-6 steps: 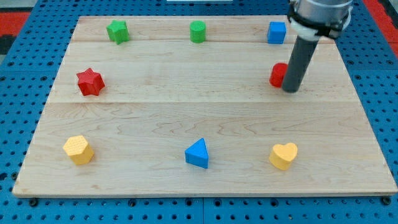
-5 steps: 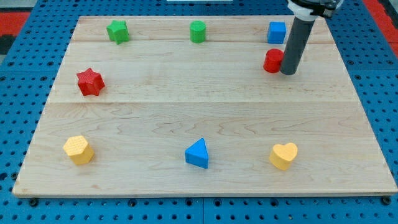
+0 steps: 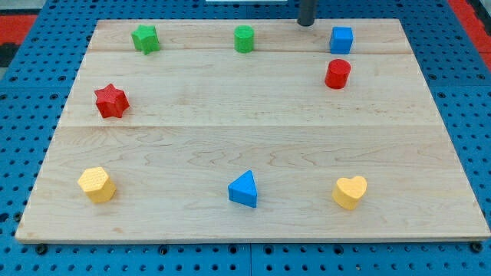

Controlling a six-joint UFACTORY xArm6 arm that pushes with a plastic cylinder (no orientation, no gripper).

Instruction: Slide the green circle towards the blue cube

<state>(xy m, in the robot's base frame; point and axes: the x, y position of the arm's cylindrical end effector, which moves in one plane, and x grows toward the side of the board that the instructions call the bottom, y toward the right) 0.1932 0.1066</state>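
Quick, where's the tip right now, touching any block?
My tip: top edge, between green circle and blue cube, touching neither.

1. My tip (image 3: 306,23) sits at the view's top edge of the board (image 3: 230,130), between the green circle (image 3: 244,38) and the blue cube (image 3: 341,39), nearer the cube, touching neither.
2. A red cylinder (image 3: 337,73) stands just below the cube; a green star (image 3: 145,38) sits top left.
3. A red star (image 3: 111,100) lies at the left.
4. Along the bottom: yellow hexagon (image 3: 97,184); blue triangle (image 3: 244,189); yellow heart (image 3: 350,192).
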